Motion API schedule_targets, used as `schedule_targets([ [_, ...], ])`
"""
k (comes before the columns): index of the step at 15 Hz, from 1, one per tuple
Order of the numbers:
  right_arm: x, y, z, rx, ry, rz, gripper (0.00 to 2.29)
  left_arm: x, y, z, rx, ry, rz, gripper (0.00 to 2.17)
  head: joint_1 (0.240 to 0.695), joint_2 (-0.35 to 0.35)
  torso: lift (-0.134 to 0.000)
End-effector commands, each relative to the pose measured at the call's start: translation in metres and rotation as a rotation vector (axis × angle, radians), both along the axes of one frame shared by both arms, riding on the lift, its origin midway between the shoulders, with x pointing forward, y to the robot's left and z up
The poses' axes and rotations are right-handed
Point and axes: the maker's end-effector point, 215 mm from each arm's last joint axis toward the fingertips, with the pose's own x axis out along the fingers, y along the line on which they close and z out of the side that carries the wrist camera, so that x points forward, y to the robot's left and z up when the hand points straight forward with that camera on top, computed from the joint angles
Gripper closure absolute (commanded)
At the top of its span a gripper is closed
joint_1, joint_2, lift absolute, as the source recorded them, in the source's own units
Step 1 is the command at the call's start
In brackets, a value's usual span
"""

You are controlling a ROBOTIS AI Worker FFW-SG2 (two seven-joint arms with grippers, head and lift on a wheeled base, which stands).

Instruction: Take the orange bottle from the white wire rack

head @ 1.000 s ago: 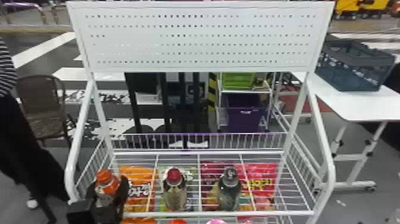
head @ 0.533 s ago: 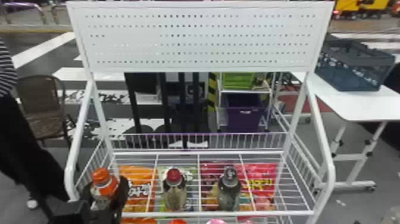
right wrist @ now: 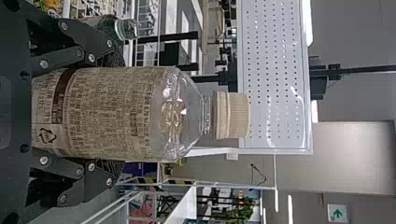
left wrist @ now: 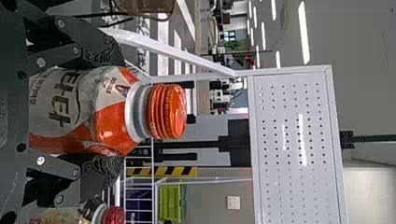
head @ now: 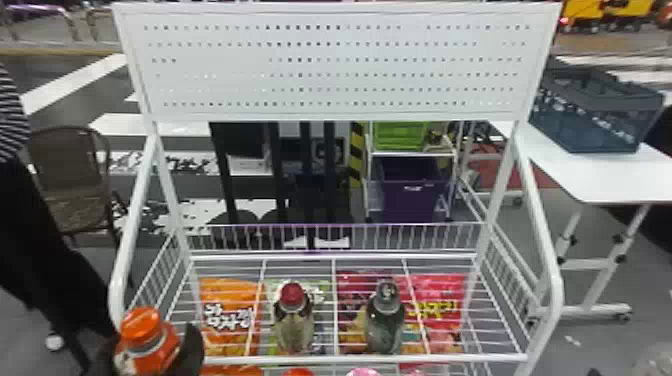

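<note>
Since the earlier frames, the orange bottle [head: 150,352] has shifted toward the robot and out to its left, carried by the left gripper [left wrist: 114,112]. That gripper is closed around the bottle's body, a textured black finger pressed on each side below the shoulder. The bottle stands roughly upright, its long axis running up from the grip to a ribbed orange cap. It shows by the near left corner of the white wire rack [head: 375,358]; whether it is wholly past the front rail I cannot tell. The coming move likely turns on that gap: draw back without clipping the rail, keeping the cap up. The right gripper [right wrist: 116,113] holds a clear plastic bottle with a beige wraparound label and a cream cap. Behind the front rail stand a red-capped bottle [head: 294,327] and a dark-capped bottle [head: 385,327], over glossy snack bags [head: 231,325].
</note>
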Motion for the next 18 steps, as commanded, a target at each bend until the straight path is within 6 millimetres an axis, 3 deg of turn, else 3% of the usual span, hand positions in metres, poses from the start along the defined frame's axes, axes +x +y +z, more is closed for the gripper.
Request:
schedule_targets([
  [1, 0.0, 0.0, -0.001, 0.001, 0.001, -0.001, 1.16, -0.024, 0.004, 0.008, 0.004, -0.009, 0.008, 1.98, 0.499, 0.0, 0.0],
  [6, 0.0, 0.001, 0.0, 0.002, 0.0, 0.0, 1.16, -0.047, 0.014, 0.025, -0.024, -0.054, 0.031, 1.98, 0.499, 0.0, 0.0],
  [18, -0.001, 0.001, -0.001, 0.009, 0.0, -0.001, 1.16, -0.045, 0.014, 0.028, -0.029, -0.062, 0.031, 1.98, 0.499, 0.0, 0.0],
])
